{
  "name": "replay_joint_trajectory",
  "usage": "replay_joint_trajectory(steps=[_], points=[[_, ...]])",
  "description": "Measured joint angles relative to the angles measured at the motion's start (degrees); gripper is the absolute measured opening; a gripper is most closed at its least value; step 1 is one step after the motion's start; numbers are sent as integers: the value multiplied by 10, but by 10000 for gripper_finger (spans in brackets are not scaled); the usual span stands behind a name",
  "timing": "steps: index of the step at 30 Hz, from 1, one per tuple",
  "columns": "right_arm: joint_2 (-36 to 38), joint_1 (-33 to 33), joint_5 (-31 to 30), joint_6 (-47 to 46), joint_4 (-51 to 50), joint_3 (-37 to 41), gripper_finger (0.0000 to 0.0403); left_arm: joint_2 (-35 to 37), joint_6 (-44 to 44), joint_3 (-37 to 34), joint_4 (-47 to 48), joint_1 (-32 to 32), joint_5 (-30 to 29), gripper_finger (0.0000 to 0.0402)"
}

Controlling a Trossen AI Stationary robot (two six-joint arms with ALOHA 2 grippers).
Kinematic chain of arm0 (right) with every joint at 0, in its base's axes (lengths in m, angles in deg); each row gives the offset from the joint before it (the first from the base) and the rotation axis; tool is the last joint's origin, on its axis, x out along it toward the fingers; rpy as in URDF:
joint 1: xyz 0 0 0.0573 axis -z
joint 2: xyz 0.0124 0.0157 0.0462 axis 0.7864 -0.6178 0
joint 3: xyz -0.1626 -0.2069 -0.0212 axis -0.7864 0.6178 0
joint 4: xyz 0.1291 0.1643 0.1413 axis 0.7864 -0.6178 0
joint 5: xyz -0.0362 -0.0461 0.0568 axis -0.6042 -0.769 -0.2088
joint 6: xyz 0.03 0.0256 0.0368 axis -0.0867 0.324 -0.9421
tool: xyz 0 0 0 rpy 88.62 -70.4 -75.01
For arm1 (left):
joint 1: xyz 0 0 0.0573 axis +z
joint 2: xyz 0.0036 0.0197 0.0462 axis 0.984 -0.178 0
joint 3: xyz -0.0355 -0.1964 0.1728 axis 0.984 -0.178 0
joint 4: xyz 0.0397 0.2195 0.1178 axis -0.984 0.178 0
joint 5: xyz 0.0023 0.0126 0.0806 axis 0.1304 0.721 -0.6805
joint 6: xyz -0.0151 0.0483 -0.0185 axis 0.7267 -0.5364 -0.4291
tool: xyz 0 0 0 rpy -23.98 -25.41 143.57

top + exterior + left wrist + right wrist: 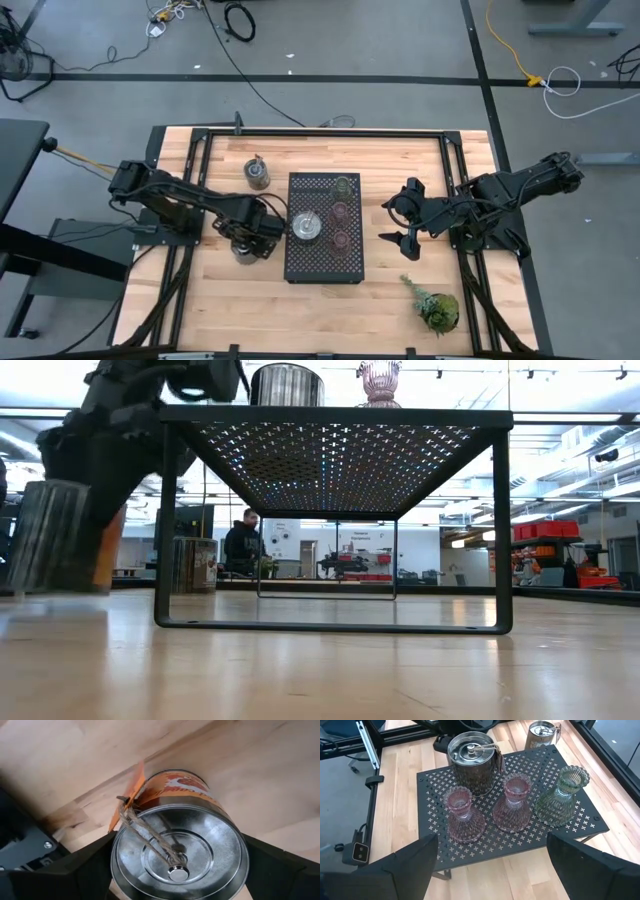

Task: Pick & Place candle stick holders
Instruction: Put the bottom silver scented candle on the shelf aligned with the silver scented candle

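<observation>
The left gripper point(246, 243) holds a silvery tin holder point(179, 855) lifted just off the desk point(180, 300) just left of the black perforated tray point(322, 262), its fingers point(75, 870) flanking the round wall. The tin looks rigid, light and smooth-sided, so a squeeze across the wall below the rim seems safest. The twine point(150, 832) and orange tag point(131, 795) on the lid could snag. Another tin point(472, 760) stands on the tray with two pink glass holders point(464, 815) and a green one point(561, 795), all likely fragile and slippery. A third tin point(257, 173) waits on the desk. The right gripper point(404, 222) hangs spread wide, empty, beside the tray.
</observation>
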Motion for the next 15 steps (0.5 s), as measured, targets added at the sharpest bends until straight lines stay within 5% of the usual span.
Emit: replay_joint_trajectory(steps=[15], points=[[0,0,-1,5,7,0,369,0,-54,242,224,28,-84,358]])
